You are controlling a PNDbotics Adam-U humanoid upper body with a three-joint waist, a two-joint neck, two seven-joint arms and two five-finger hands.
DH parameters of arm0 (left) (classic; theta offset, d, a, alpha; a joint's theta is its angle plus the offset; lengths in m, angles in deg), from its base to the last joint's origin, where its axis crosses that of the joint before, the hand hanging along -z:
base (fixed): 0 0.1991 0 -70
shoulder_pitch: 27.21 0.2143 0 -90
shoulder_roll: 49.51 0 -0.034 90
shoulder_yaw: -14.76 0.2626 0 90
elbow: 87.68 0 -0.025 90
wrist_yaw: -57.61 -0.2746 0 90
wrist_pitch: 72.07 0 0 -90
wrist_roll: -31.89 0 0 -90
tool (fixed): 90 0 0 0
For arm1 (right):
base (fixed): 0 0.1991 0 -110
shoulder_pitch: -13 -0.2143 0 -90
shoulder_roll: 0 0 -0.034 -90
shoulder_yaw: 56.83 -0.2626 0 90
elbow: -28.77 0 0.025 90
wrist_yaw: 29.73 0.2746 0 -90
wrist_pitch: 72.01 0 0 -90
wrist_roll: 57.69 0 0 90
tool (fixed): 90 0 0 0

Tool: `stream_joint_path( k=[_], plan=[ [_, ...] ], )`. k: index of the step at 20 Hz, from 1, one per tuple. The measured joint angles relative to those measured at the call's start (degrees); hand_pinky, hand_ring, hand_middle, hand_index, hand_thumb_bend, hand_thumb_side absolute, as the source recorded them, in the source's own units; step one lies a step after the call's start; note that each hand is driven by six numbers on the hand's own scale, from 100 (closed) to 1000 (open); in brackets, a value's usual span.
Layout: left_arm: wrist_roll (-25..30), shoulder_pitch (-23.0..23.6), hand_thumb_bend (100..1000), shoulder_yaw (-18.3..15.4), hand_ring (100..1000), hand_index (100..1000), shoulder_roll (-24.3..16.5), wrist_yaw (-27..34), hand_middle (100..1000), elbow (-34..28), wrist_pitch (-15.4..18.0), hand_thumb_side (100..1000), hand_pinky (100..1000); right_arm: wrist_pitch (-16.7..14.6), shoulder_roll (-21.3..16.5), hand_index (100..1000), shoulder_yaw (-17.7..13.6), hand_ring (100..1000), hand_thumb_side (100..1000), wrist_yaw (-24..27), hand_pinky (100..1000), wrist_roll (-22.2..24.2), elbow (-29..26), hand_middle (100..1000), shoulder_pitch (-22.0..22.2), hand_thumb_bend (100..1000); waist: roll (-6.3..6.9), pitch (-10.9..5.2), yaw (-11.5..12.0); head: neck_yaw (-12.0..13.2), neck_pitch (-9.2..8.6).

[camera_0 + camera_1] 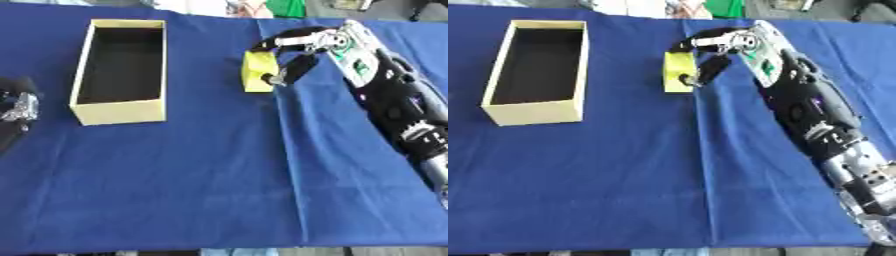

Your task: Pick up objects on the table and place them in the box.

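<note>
While the right hand (pixel 293 55) curls its fingers around the yellow block (pixel 257 71), right of the box (pixel 119 111), it seems set for lifting; the left hand (pixel 19 106) idles left of the box, fingers unclear. In the right eye view, the block looks matte and boxy on the creased blue cloth (pixel 623 175).

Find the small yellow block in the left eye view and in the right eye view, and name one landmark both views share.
Left eye view: the yellow block lies right of centre, near the top, at the right hand.
Right eye view: it lies about at centre, near the top.
Shared landmark: the open box to its left on the blue cloth.
</note>
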Motion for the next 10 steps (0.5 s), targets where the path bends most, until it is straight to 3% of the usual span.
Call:
stream_joint_path(
  k=[1,2,4,10],
  plan=[
    [0.0,0.0,100,0.0,573,482,0.0,0.01,356,0.0,0.0,246,364,-0.24,0.11,905,0.02,946,153,-0.51,855,-0.7,-0.16,689,0.03,100,0.01,0.0,-0.01,0.0,0.0],
    [0.0,0.0,100,0.0,573,482,0.0,0.01,356,0.0,0.0,246,365,-0.49,0.22,860,0.03,921,100,-0.99,838,-1.5,-0.24,610,0.07,100,0.02,0.0,-0.01,0.0,0.0],
    [0.0,0.0,100,0.0,573,482,0.0,0.07,356,0.0,0.0,246,365,-0.96,0.25,821,0.04,897,100,-1.76,817,-3.53,-0.63,543,0.24,100,0.03,0.0,-0.02,0.0,0.0],
    [0.0,0.0,100,0.0,573,482,0.0,0.21,356,0.0,0.0,246,365,-1.98,0.25,801,0.01,873,100,-2.58,796,-9.71,-1.88,489,0.31,100,0.06,0.0,-0.05,0.0,0.0]
  ],
)
